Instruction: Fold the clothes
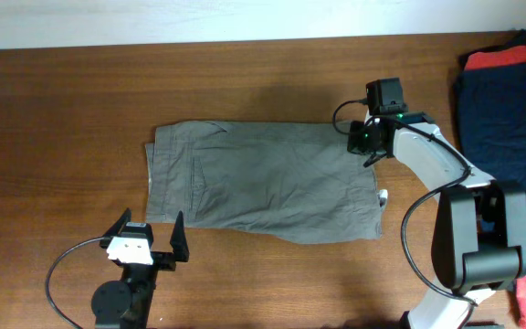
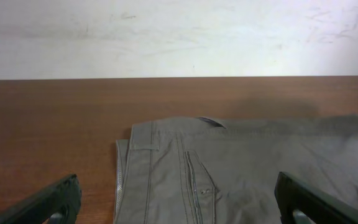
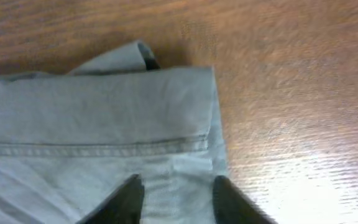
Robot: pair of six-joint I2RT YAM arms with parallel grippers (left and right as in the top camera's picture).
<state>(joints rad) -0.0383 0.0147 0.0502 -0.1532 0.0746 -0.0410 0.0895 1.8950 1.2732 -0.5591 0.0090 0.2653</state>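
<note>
Right claw (image 3: 176, 188) part-open astride the shorts (image 3: 104, 118) hem, seemingly touching; left claw (image 1: 149, 230) wide, empty.

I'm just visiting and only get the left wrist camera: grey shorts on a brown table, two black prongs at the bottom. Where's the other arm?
Observer: The right gripper is at the far right corner of the shorts, past the edge of your picture.
Operator: Is it holding them?
Observer: It seems not. Its fingers stand apart, and the cloth lies flat beneath them.
Operator: Anything else lying around?
Observer: Yes. A dark navy garment lies at the right edge of the table, with a red garment at its far end.
</note>
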